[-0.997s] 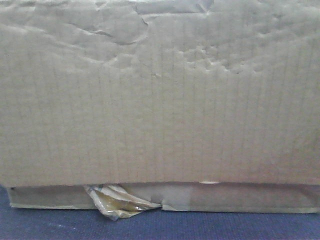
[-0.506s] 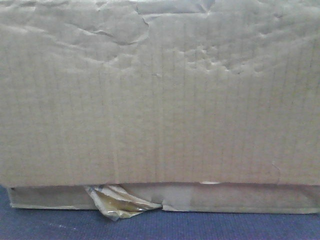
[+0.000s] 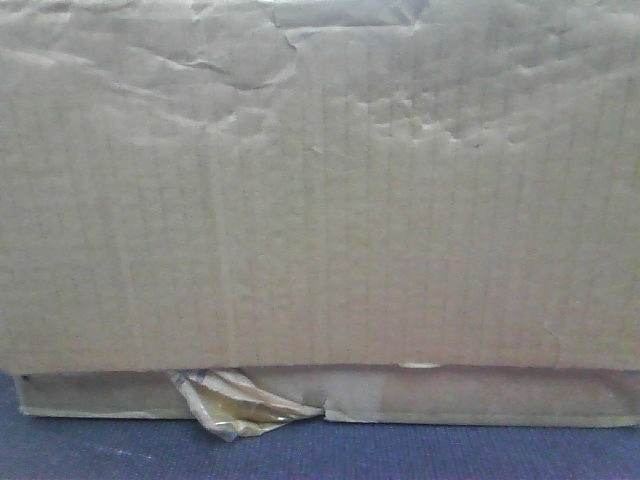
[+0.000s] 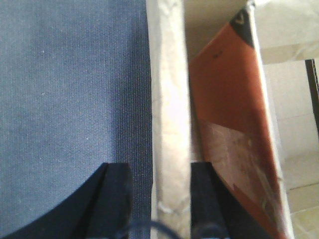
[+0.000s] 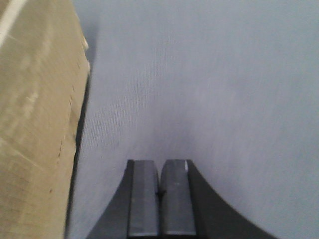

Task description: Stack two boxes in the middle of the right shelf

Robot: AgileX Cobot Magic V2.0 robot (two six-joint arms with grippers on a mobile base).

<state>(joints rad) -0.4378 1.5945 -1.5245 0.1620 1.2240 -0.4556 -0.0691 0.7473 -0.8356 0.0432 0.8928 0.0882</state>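
Note:
A wide tan cardboard box (image 3: 320, 200) with a dented, wrinkly face fills the front view. It rests on a flatter box (image 3: 480, 395) that has a tuft of yellowish tape (image 3: 235, 402). My left gripper (image 4: 159, 167) is open and straddles an upright cardboard wall (image 4: 169, 99) of a box. The right finger is close against the wall, and a gap shows on the left side. My right gripper (image 5: 159, 162) is shut with nothing in it, just right of a box's side (image 5: 35, 109). The shelf is out of view.
Blue cloth (image 3: 400, 455) lies under the boxes and shows in both wrist views (image 4: 70, 89) (image 5: 209, 74). An orange-brown inner face (image 4: 224, 99) of the box lies right of the straddled wall. Pale floor tiles (image 4: 294, 124) show beyond it.
A small crease has appeared low on the right of the upper box's face. Otherwise the boxes stay where they were.

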